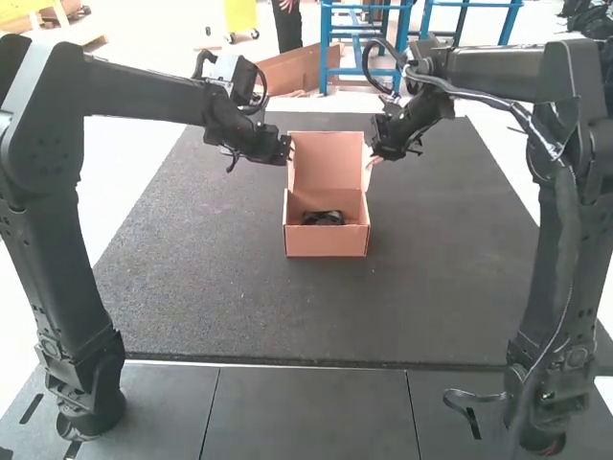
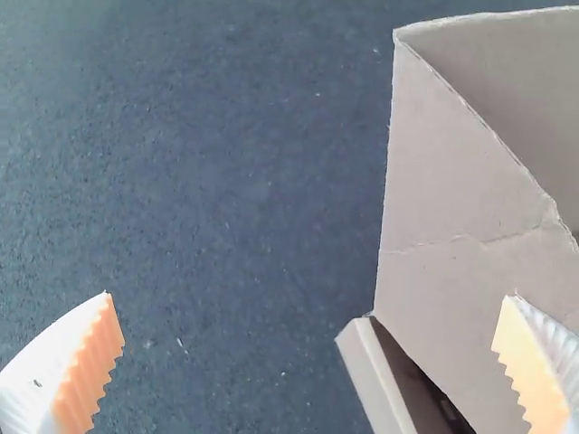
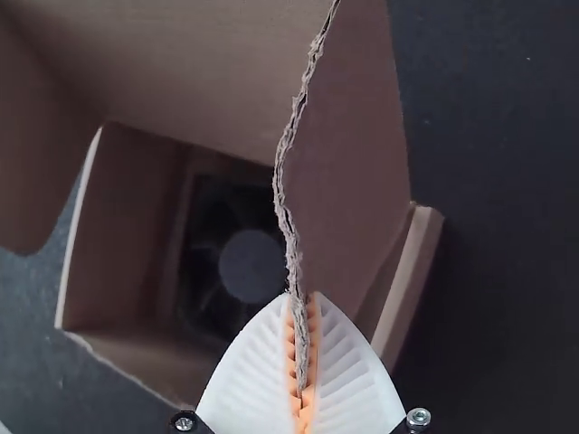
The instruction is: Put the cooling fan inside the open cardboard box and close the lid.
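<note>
The brown cardboard box [image 1: 326, 240] stands mid-mat with its lid [image 1: 327, 157] upright at the back. The black cooling fan [image 1: 323, 218] lies on the box floor; the right wrist view looks down on the fan [image 3: 240, 267]. My right gripper [image 1: 375, 156] is shut on the lid's right side flap [image 3: 348, 172], whose torn edge runs between its fingers [image 3: 339, 366]. My left gripper [image 1: 284, 150] hovers at the lid's left side, open wide. Its orange pads [image 2: 86, 366] are both outside the left flap [image 2: 452, 226] without touching it.
A black rubber mat [image 1: 192, 259] covers the table, with wide bare room all around the box. Dark base panels [image 1: 306, 412] run along the front edge beyond the mat. A loose cable [image 1: 467, 401] lies by the right arm's base.
</note>
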`<control>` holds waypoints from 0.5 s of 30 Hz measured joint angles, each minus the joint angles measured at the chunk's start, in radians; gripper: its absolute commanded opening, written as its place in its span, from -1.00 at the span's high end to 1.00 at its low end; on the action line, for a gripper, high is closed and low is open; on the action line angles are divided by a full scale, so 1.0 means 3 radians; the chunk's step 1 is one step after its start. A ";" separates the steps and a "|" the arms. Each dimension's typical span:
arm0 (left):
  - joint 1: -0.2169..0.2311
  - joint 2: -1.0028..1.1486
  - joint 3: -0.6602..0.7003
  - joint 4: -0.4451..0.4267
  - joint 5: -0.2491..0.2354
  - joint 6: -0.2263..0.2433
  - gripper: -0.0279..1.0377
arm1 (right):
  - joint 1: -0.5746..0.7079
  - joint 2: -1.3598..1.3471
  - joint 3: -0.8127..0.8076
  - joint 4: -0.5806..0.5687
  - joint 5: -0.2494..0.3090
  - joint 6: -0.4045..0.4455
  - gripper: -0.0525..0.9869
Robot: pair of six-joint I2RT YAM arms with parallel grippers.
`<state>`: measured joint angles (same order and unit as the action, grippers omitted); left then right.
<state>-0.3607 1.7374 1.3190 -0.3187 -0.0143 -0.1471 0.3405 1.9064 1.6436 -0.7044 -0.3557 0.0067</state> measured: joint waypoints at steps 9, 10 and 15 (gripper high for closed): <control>-0.0018 -0.0106 -0.0142 0.0013 0.0001 0.0000 -0.87 | 0.0109 -0.0070 -0.0210 0.0085 0.0025 0.0001 0.91; -0.0018 -0.0128 -0.0160 0.0018 0.0001 0.0000 -0.87 | 0.0114 -0.0083 -0.0231 0.0090 0.0025 0.0000 0.91; -0.0019 -0.0243 -0.0263 0.0019 0.0001 0.0000 -0.87 | 0.0126 -0.0179 -0.0345 0.0106 0.0047 0.0001 0.91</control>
<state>-0.3664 1.6646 1.2400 -0.3130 -0.0139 -0.1471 0.3782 1.8526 1.5402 -0.6727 -0.3416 0.0071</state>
